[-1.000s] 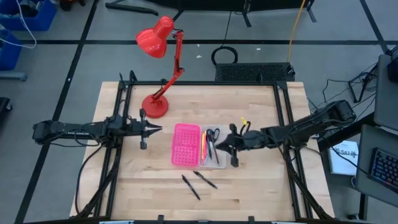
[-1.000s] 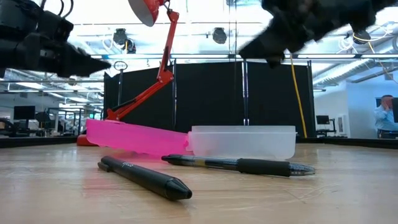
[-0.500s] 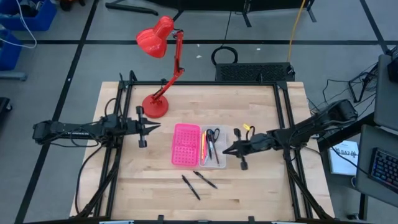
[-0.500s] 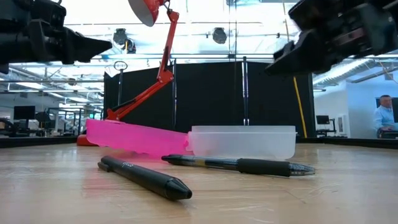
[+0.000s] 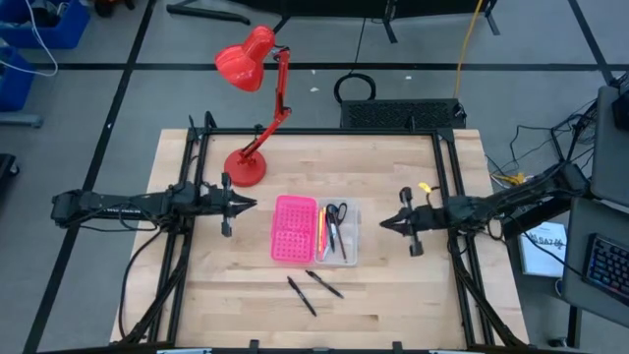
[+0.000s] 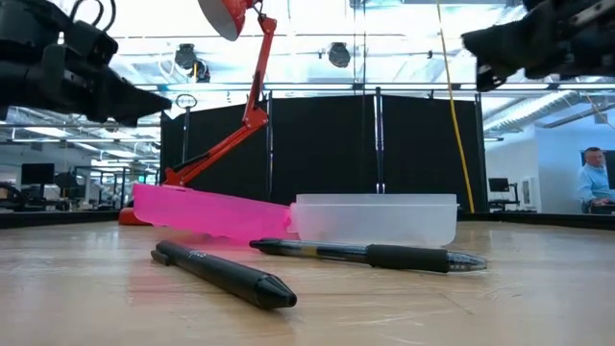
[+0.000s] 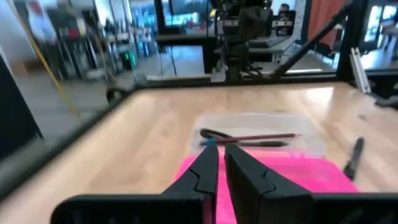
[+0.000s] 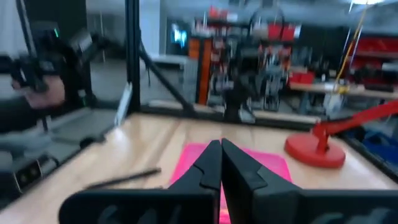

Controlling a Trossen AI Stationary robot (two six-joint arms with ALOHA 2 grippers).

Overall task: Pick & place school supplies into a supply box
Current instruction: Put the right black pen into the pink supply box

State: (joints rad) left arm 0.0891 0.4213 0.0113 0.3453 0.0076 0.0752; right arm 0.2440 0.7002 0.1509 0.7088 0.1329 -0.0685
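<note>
Pink-and-clear supply box mid-worktop, scissors and pens inside; two black pens loose just beside. Right pincer shut, empty, right of box. Left pincer nearly closed, empty, left of box.

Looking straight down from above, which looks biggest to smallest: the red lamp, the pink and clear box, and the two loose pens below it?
1. Red lamp, largest.
2. Supply box, pink half plus clear tray.
3. The two black pens, smallest; they look about alike, so I will not rank them.
</note>
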